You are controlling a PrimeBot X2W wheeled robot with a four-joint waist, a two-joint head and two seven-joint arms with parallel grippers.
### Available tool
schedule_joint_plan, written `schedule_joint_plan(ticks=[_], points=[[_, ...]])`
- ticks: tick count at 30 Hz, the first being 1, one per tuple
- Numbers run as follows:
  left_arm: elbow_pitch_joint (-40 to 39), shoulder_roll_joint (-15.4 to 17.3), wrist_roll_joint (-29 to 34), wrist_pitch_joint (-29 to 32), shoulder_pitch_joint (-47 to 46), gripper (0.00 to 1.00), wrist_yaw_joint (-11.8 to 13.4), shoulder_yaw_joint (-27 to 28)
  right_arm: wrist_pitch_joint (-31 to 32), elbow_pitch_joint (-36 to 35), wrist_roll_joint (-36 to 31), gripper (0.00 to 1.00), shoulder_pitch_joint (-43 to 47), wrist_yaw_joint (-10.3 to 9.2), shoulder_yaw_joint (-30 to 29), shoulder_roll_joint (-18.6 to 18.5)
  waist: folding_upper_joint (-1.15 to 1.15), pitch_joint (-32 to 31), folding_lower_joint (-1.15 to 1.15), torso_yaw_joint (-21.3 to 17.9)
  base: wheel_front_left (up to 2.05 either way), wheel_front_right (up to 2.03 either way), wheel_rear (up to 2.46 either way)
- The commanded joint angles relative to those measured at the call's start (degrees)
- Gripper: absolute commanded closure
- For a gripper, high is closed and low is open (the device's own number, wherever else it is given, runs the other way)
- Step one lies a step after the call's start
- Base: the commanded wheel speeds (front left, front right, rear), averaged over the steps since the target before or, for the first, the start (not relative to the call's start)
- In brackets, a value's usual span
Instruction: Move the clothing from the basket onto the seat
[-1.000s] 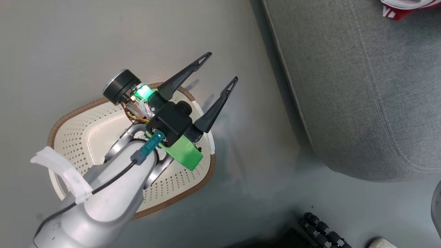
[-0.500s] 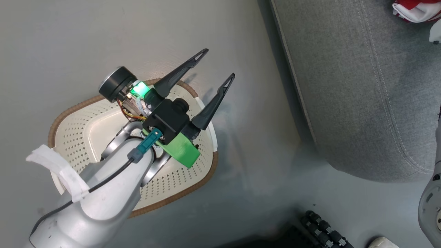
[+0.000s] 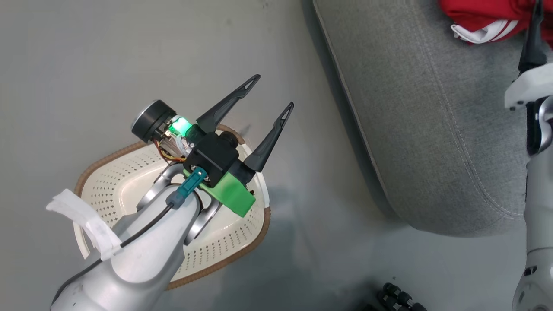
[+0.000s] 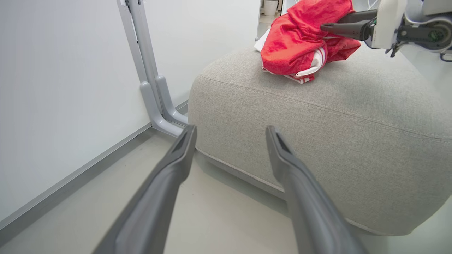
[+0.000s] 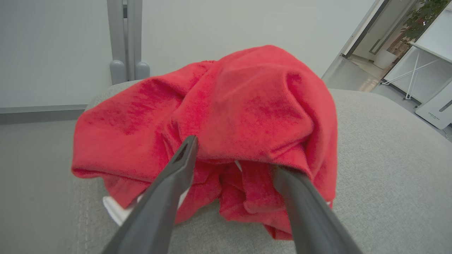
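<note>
Floor point(image 3: 86, 52): pale grey and smooth, and it carries everything noted below.

Seat point(image 3: 432, 108): large grey fabric cushion with stitched seams, standing on the floor. A pale grey metal post point(image 4: 155, 102) rises against the white wall just behind the seat's far corner.

Basket point(image 3: 108, 190): cream, perforated, brown-rimmed. It sits on the floor to the left of the seat and apart from it, with a strip of bare floor between. The left forearm crosses above the basket and hides much of its inside.

Clothing point(image 3: 484, 15): a bunched red heap with white striped trim, lying on top of the seat toward its far edge. It rests wholly on the cushion.

Left pincer point(image 3: 274, 91): fully spread and holding nothing. It hangs over the basket's seat-side rim with its fingertips aimed at the seat's near flank, touching neither seat nor basket.

Right pincer point(image 5: 235, 155): above the seat, at the clothing. Its two fingers stand wide apart, so the grip is released. One finger lies bare against the front of the heap, and the other has its tip buried under a red fold. The cloth drapes over that tip and rests on the cushion. The right forearm stands over the seat's right side.
</note>
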Motion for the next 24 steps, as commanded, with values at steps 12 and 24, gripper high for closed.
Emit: schedule_joint_plan(ticks=[12, 24], points=[[0.61, -1.68, -2.21, -0.37, 7.54, 0.0, 1.89, 3.94, -0.1, -5.76, 3.67, 0.0, 14.42, -0.08, 4.77, -0.43, 0.49, -12.82, 0.0, -0.15, 0.0, 0.0, 0.0], [0.3, -4.12, -2.77, -0.38, 14.42, 0.0, 2.9, 10.67, -0.1, -14.27, 8.93, 0.0, 23.76, -0.08, 13.18, 0.82, 0.49, -20.4, 0.0, 4.06, 0.0, 0.0, 0.0]])
